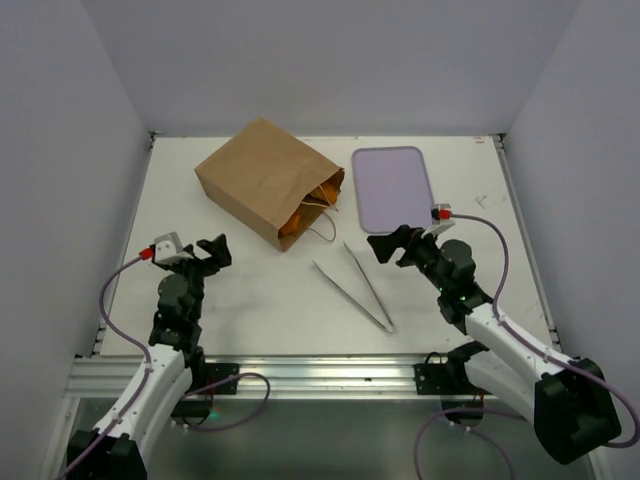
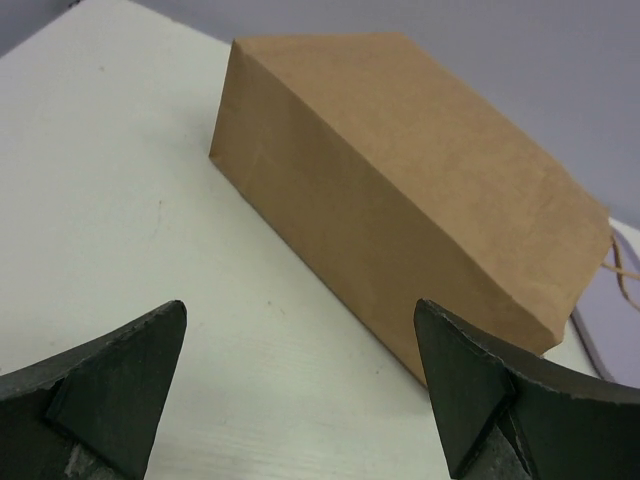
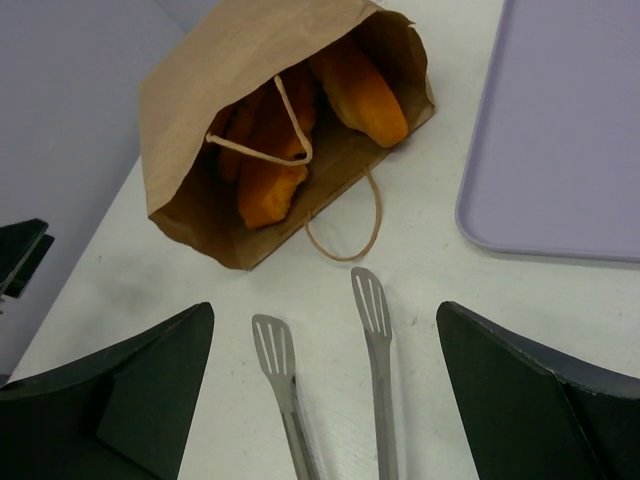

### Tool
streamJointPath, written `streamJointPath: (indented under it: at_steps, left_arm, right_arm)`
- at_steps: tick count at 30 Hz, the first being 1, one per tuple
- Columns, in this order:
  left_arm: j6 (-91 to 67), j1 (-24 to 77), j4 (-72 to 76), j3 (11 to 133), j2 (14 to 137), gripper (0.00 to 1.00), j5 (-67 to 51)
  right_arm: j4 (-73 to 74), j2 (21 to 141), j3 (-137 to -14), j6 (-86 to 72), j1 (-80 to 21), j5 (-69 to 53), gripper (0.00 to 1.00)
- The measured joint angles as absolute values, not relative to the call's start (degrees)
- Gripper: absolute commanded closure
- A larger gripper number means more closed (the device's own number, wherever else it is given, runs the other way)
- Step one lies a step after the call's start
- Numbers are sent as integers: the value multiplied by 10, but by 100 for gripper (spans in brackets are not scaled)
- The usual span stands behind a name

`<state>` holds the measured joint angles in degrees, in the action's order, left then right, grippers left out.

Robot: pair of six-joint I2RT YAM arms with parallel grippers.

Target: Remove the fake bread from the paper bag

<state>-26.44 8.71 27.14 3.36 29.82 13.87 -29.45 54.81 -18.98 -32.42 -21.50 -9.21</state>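
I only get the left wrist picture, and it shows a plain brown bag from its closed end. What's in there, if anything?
Observer: The right wrist view looks straight into the mouth of the bag. Glossy orange bread lies inside, several pieces.
Operator: Funny! Is anything lying around that I can't see?
Observer: Yes, metal tongs lie just outside the mouth, with their tips pointing toward it.

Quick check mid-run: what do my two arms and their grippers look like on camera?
Both arms have white links with black joint housings. A purple cable loops along each. The left gripper and right gripper carry matte black wedge-shaped fingers, with a small white block tipped red at each wrist.
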Motion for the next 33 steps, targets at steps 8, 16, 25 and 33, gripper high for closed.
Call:
streamJointPath:
  at_steps: [8, 16, 25, 33]
  left_arm:
    - [-264, 87, 243, 47, 298, 0, 112]
    - [-264, 87, 243, 47, 275, 0, 105]
    - [-264, 87, 243, 47, 285, 0, 93]
    - [-264, 87, 243, 47, 286, 0, 87]
  right_arm:
    - [-120, 488, -232, -268, -291, -77, 1]
    - [12, 513, -274, -222, -407, -9, 1]
    - [65, 585, -287, -215, -459, 70, 1]
    - [71, 593, -287, -214, -465, 95, 1]
